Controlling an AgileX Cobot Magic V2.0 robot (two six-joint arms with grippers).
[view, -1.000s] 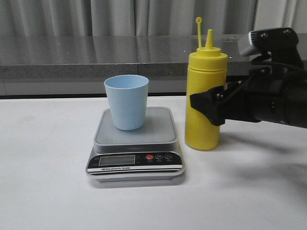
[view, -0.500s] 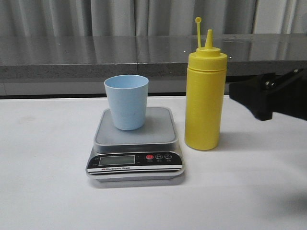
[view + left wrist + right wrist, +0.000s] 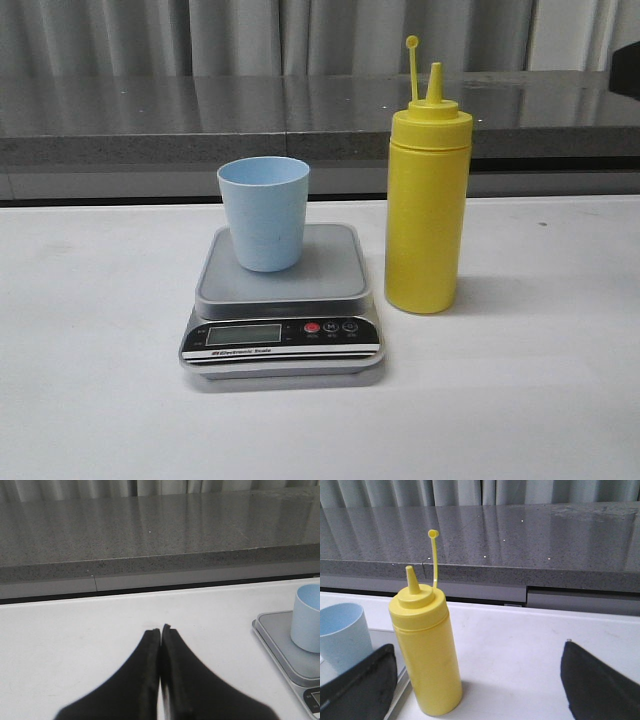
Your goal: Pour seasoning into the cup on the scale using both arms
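The yellow seasoning bottle (image 3: 427,200) stands upright on the white table, just right of the scale (image 3: 282,300). Its cap strap sticks up beside the nozzle. The pale blue cup (image 3: 264,212) stands on the scale's grey platform. In the right wrist view my right gripper (image 3: 477,645) is open wide and empty. The bottle (image 3: 427,650) stands beyond it, close to one finger (image 3: 360,680), and not between the fingertips. My left gripper (image 3: 161,629) is shut and empty over bare table, with the cup (image 3: 307,617) and scale (image 3: 280,640) off to its side.
A grey stone ledge (image 3: 200,110) runs along the table's back edge, with curtains behind it. A dark bit of the right arm (image 3: 630,65) shows at the front view's right edge.
My right arm has pulled back to the right, away from the bottle and nearly out of the front view. The bottle, cup and scale have not moved.
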